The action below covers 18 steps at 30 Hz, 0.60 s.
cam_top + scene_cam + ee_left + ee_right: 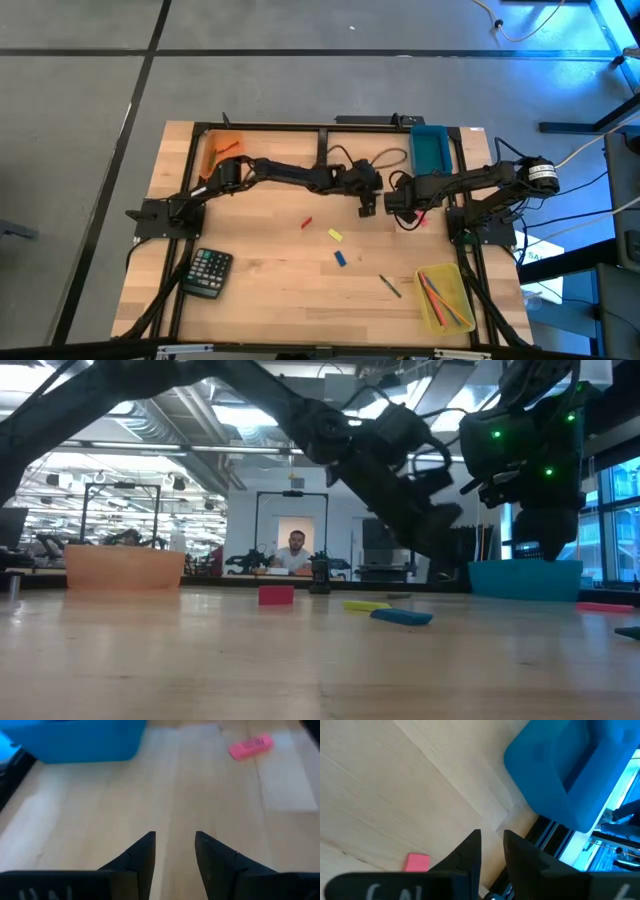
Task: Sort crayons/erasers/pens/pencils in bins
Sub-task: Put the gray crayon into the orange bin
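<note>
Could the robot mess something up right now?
Maybe. Both arms reach into the middle of the table, with the left gripper and the right gripper very near each other, so they might bump. The pink eraser lies close by both, and an arm might knock it aside. The yellow eraser and blue eraser wait in the open, easy to sweep.

Left arm stretched from base at counter's left edge across to centre. Left claw [175, 852] pointing down above bare wood, fingers [140, 855] parted with clear gap, nothing between them.

Right arm bent from base at right edge, reaching inward toward centre. Right claw [492, 852] close beside left one, fingers [470, 852] narrowly apart, nothing held. Claw tips nearly meet mid-counter, raised off surface.
</note>
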Available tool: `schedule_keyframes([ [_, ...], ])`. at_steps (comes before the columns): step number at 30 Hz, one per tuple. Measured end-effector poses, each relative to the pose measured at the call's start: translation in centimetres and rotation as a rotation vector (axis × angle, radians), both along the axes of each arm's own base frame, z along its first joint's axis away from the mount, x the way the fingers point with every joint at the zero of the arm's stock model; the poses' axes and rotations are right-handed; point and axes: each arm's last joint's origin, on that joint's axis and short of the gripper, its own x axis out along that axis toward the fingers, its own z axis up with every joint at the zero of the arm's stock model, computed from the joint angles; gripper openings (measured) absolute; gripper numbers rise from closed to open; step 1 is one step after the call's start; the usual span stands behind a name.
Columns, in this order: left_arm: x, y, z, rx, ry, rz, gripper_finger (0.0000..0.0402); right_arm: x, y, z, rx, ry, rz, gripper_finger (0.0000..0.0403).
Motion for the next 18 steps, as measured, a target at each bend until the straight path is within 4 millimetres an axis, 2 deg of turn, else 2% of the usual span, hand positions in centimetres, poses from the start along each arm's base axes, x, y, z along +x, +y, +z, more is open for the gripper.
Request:
schedule_keyframes([
  [4, -0.9, 2.9, 0.7, -0.079, -0.008, 0.107, 0.0131, 0.0, 0.0, 0.0, -0.014, -0.001, 0.003, 0.0085],
  [11, -3.3, 7.3, -1.3, -0.139, 0.166, 0.249, 0.0131, 0.2, -0.1, 0.0, -0.03, -0.018, 0.004, 0.0085],
  [14, -3.4, 8.1, -1.2, -0.159, 0.151, 0.243, 0.0131, 0.3, -0.2, 0.0, -0.05, -0.028, 0.01, 0.0085],
  [18, -3.4, 7.7, -1.2, -0.156, 0.159, 0.236, 0.0131, 0.4, -0.2, 0.0, -0.052, -0.045, 0.006, 0.0085],
])
